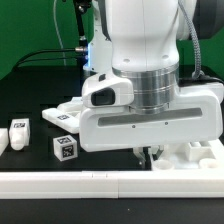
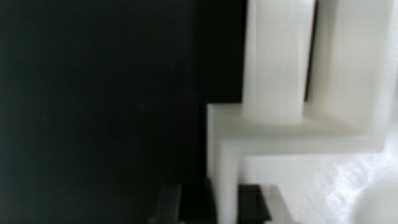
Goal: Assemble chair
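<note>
The chair lies in white pieces on the black table. In the exterior view a short block (image 1: 20, 132) and a tagged cube (image 1: 65, 148) sit at the left, with a flat slab (image 1: 62, 115) behind them. My gripper (image 1: 150, 154) reaches down at the middle, beside a larger white chair part (image 1: 195, 152) on the exterior view's right; the big hand hides most of it. In the wrist view the dark fingertips (image 2: 192, 206) press on a thin white upright edge (image 2: 226, 150) of that stepped part. The gripper (image 2: 224, 206) is shut on it.
A long plain white border rail (image 1: 100, 186) runs along the front of the table. Black cables (image 1: 45, 55) trail over the green backdrop at the rear left. The arm's bulky white wrist (image 1: 150, 60) fills the middle of the exterior view.
</note>
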Controlling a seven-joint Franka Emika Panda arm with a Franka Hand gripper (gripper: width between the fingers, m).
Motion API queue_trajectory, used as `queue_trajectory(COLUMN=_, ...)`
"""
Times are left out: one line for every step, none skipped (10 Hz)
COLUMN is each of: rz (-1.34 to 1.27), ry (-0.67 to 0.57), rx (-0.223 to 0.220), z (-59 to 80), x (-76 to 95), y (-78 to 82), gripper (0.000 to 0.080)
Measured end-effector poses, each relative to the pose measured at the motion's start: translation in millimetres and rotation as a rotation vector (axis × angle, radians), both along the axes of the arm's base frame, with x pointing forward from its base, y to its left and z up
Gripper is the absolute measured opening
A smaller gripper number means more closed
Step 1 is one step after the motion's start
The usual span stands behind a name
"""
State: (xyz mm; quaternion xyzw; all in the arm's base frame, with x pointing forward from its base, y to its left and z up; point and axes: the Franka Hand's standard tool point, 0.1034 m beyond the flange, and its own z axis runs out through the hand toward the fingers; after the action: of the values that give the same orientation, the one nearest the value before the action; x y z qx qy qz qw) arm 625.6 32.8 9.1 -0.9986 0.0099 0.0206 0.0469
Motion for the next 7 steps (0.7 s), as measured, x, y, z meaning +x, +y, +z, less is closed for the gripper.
queue_trajectory(rz=-0.001, ry=0.0, rx=-0.003, z=-0.1, x=0.0, y=0.2, gripper=0.0028)
queue_trajectory(rz=-0.005, ry=0.0, rx=-0.012, z=-0.1, x=0.0, y=0.1, gripper=0.0028)
queue_trajectory(rz=-0.004, ry=0.0, rx=-0.014, z=0.0, x=0.0, y=0.0, gripper=0.0028)
queue_trajectory(rz=-0.001, ry=0.004, rx=-0.012, z=0.0, x=-0.6, y=-0.1, gripper=0.0028)
queue_trajectory(rz=0.005, ry=0.031, rx=-0.008, z=0.4, x=-3.6, y=-1.5, gripper=0.0096)
queue_trajectory(rz=0.019, ry=0.047, rx=-0.005, z=5.2, x=-5.4, y=-11.6, gripper=0.0096)
queue_trajectory(rz=0.022, ry=0.119, rx=0.001, z=18.0, x=-12.9, y=-16.6, gripper=0.0294)
